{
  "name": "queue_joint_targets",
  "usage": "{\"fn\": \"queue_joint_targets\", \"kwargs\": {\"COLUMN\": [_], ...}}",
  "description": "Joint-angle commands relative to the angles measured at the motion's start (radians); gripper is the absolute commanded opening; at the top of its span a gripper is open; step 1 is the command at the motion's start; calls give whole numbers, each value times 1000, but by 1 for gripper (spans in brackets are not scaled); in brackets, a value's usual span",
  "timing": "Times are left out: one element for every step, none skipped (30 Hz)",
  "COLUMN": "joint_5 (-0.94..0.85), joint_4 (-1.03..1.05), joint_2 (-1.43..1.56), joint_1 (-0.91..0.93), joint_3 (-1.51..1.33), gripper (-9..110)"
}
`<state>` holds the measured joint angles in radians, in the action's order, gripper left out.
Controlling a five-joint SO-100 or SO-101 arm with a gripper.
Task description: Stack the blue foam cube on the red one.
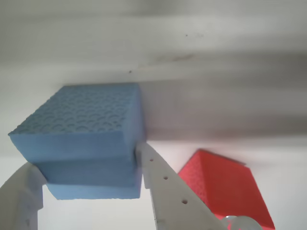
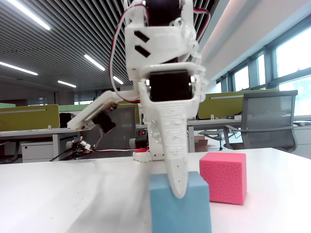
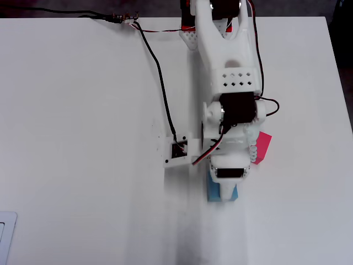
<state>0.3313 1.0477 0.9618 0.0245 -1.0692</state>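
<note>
The blue foam cube (image 1: 86,139) sits between my gripper's (image 1: 86,160) two white fingers, which press on its left and right sides and dent the foam. In the fixed view the gripper (image 2: 179,189) points straight down over the blue cube (image 2: 199,208) at the front of the white table. The red one (image 2: 223,177), a pinkish-red foam cube, rests on the table just behind and right of it. In the wrist view the red cube (image 1: 225,187) lies at lower right, behind the right finger. In the overhead view the arm hides most of both the blue cube (image 3: 211,192) and the red cube (image 3: 263,146).
The white table (image 3: 83,138) is bare to the left in the overhead view. A black cable (image 3: 160,83) runs from the table's far edge to the arm. A grey object (image 3: 5,232) shows at the bottom left corner. Office desks and chairs stand behind the table.
</note>
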Motion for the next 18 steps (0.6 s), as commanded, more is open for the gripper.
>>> {"fn": "queue_joint_targets", "kwargs": {"joint_5": [3, 3, 3, 3, 3, 3, 3, 3, 5, 5, 5, 5, 5, 5, 5, 5, 5, 5], "joint_4": [25, 32, 43, 55, 67, 81, 98, 110, 121, 135, 143, 153, 164, 178, 193, 210, 229, 245], "joint_2": [77, 92, 107, 124, 141, 160, 178, 198, 219, 244, 264, 285, 307, 327, 348, 367, 387, 407], "joint_1": [3, 3, 3, 3, 3, 5, 6, 6, 8, 8, 8, 8, 8, 6, 5, 0, -5, -9], "joint_3": [66, 71, 75, 80, 86, 87, 92, 94, 94, 92, 87, 86, 83, 78, 74, 71, 66, 58], "gripper": [20, 20, 19, 19, 19, 19, 19, 19, 19, 19, 19, 19, 19, 19, 19, 19, 19, 19]}}
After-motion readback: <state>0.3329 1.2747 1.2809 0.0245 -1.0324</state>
